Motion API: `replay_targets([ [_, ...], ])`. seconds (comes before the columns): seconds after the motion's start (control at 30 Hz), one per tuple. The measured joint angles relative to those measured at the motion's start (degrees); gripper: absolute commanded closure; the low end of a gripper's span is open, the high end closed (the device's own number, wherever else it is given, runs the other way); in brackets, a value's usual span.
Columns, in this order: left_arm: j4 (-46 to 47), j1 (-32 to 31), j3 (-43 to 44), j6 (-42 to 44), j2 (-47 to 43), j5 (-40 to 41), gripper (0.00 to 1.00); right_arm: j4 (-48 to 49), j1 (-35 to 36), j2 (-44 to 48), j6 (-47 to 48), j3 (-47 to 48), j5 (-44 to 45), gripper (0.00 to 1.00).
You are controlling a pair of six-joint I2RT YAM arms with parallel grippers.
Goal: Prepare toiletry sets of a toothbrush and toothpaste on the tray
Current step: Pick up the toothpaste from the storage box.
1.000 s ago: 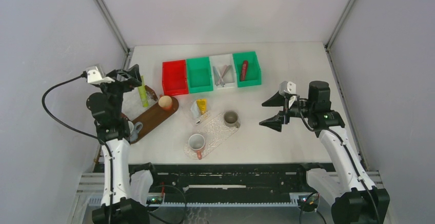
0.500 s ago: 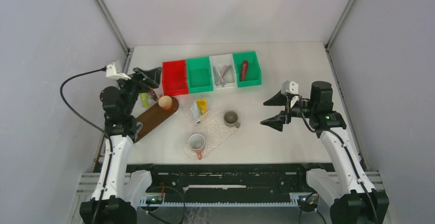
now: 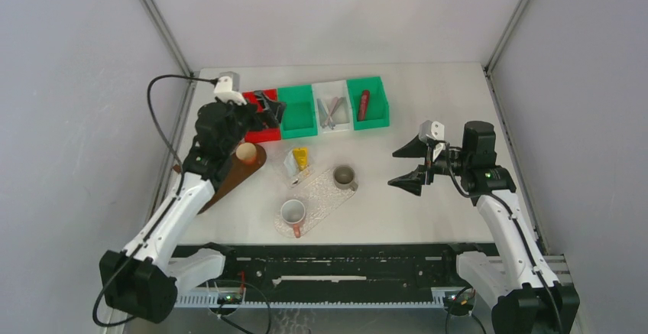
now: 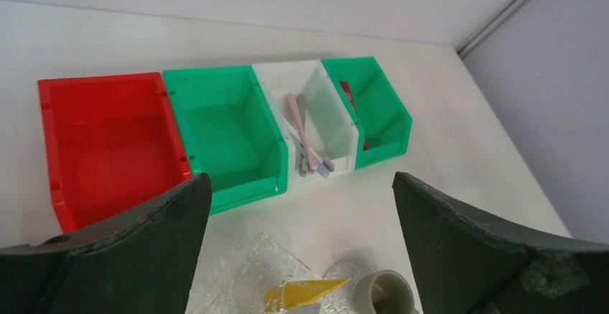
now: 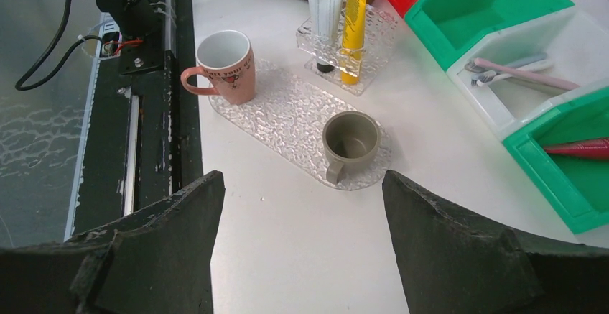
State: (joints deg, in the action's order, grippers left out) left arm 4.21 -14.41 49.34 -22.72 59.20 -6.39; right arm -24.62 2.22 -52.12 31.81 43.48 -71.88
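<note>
The left gripper hung wide open and empty over the row of bins at the far side of the table, above where the red bin met the first green bin. Both of those bins looked empty in its wrist view. Next on the right, the white bin held the toothbrushes, a few pink and pale sticks lying crossed. The last green bin held a red tube.

The right gripper was also spread wide with nothing between its fingers. It hovered above bare table to the right of the clear tray, well apart from everything.

On that tray a pink mug stood at the near end and a grey cup at the right end, and both looked empty. At the tray's far-left end a small clear stand carried a yellow tube and a white tube, both upright. I could not tell whether the stand sat on the tray or just beside it. A wooden board with a tan cup lay to the left.

By my reading the task was at an early stage. Two tubes stood at the tray, but no toothbrush was with them, so no set was complete. The brushes had yet to be lifted from the white bin and paired with the tubes. The left gripper, being close to the bins, seemed the better placed for that.
</note>
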Motion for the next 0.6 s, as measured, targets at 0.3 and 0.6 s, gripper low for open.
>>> replay_targets([
  [0.3,-5.6,-11.8,11.1,6.3,12.3,9.3,0.00,0.0,0.0,0.2,0.0,0.0,0.4,0.11],
  [0.6,-12.5,-19.8,25.4,9.5,27.4,15.8,0.00,0.0,0.0,1.2,0.3,0.0,1.2,0.12],
])
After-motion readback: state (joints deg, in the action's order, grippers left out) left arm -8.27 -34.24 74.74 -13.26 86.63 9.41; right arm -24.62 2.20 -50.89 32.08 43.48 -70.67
